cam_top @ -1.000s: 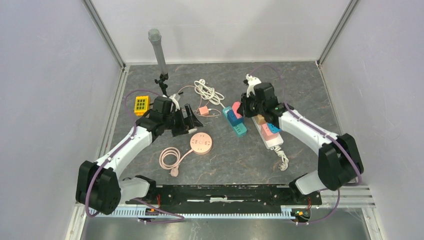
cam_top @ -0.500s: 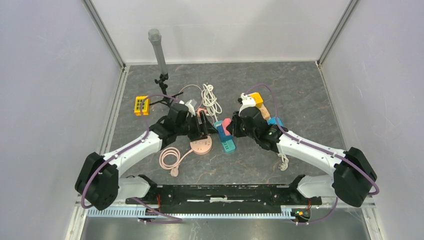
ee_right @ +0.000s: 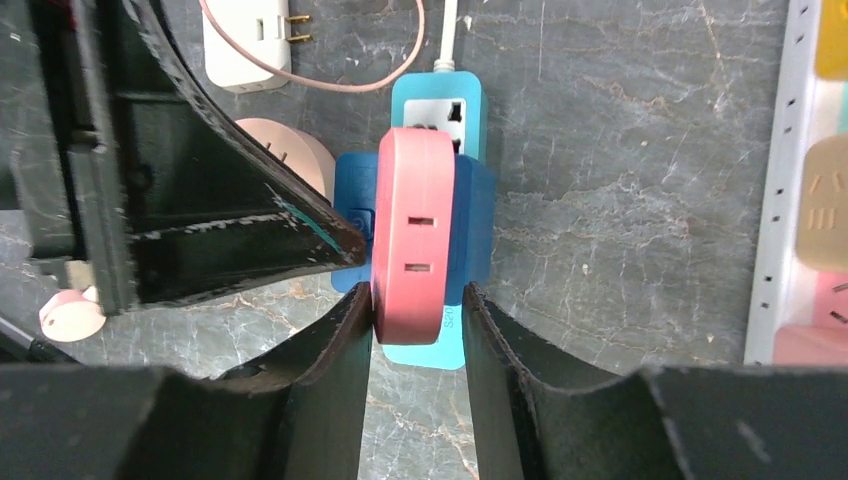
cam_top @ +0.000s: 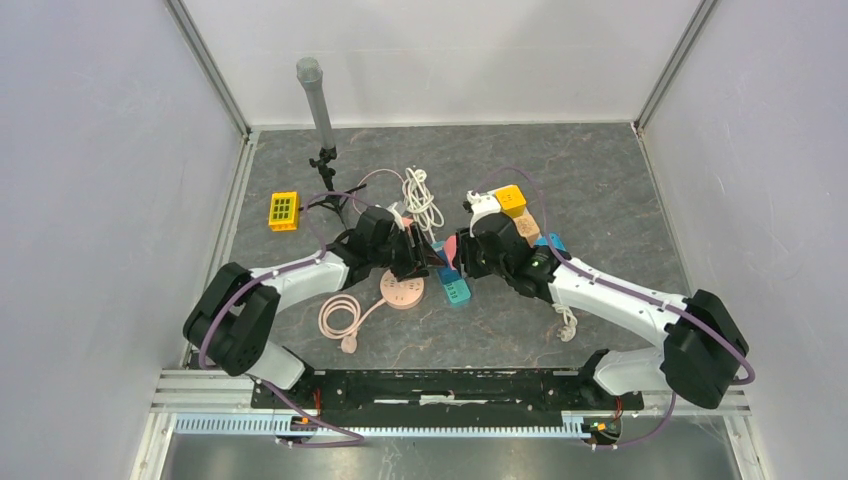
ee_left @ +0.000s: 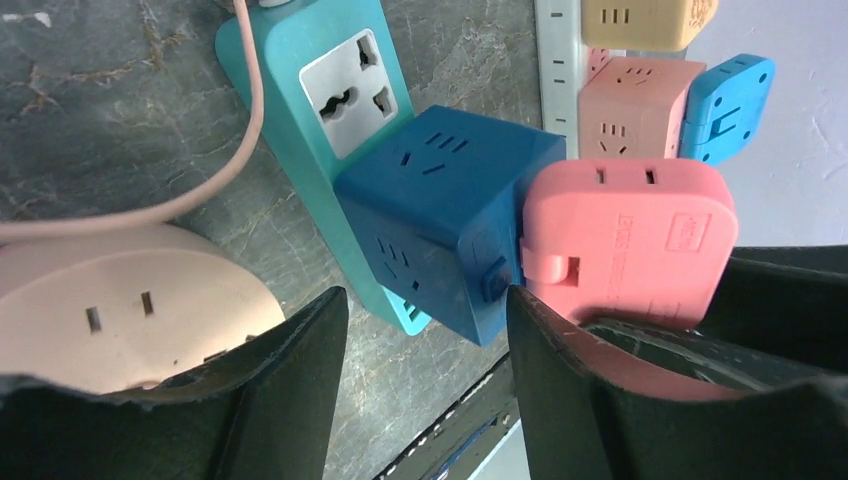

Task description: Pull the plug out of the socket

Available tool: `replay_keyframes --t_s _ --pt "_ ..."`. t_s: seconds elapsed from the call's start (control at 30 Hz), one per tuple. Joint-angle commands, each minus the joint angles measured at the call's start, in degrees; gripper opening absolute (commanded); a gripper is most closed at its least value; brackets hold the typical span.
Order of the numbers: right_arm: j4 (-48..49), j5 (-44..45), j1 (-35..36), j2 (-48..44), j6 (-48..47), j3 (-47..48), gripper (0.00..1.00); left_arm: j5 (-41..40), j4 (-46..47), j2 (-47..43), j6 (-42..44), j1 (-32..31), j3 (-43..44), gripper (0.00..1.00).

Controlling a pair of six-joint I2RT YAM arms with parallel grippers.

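Observation:
A pink plug (ee_right: 412,235) sits in a dark blue cube socket (ee_left: 440,215), which is plugged into a teal power strip (ee_left: 330,80) lying on the table. In the top view the plug (cam_top: 450,249) is at mid-table. My right gripper (ee_right: 418,290) is part open around the pink plug's near end, its left finger pressed on the plug; in the top view it (cam_top: 460,258) is just right of the plug. My left gripper (ee_left: 425,295) is open. Its fingers straddle the blue cube's lower corner and the strip's end, and in the top view it (cam_top: 422,258) is on the plug's left.
A round pink socket (cam_top: 403,291) with a coiled pink cable (cam_top: 340,318) lies under the left gripper. A white power strip (ee_right: 775,200) with yellow (cam_top: 511,198) and tan adapters runs on the right. A white cable coil (cam_top: 420,190), a yellow block (cam_top: 283,211) and a grey pole (cam_top: 315,100) stand behind.
My right gripper has carried the teal strip with the blue cube and pink plug left and nearer, to mid-table. My left gripper has moved right up to the blue cube.

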Motion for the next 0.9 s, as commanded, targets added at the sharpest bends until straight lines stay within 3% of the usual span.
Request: replay_keyframes --t_s 0.0,0.1,0.27,0.47,0.63,0.7,0.87 --pt "-1.6 3.7 0.1 1.1 -4.2 4.9 0.42 2.2 4.2 2.3 -1.3 -0.2 2.6 0.64" --pt "0.0 3.2 0.1 1.8 -5.4 4.9 0.40 1.6 3.5 3.0 -0.2 -0.2 2.3 0.58" --pt "2.8 2.1 0.2 1.9 -6.1 4.8 0.01 -1.5 0.3 3.5 3.9 -0.3 -1.3 0.49" --pt "1.2 2.4 0.2 1.4 -0.2 6.9 0.00 -4.4 1.8 4.6 5.6 -0.3 -7.3 0.45" --pt "4.0 2.5 0.1 0.6 4.3 5.9 0.00 -7.6 -1.0 7.4 7.4 -0.2 -6.5 0.43" --pt "8.4 -1.4 0.7 1.1 3.1 4.6 0.00 -9.0 -4.9 9.0 8.8 -0.2 -5.3 0.41" --pt "6.3 6.1 5.0 3.3 -3.3 6.5 0.00 -10.9 -6.9 11.4 11.2 -0.2 -5.9 0.38"
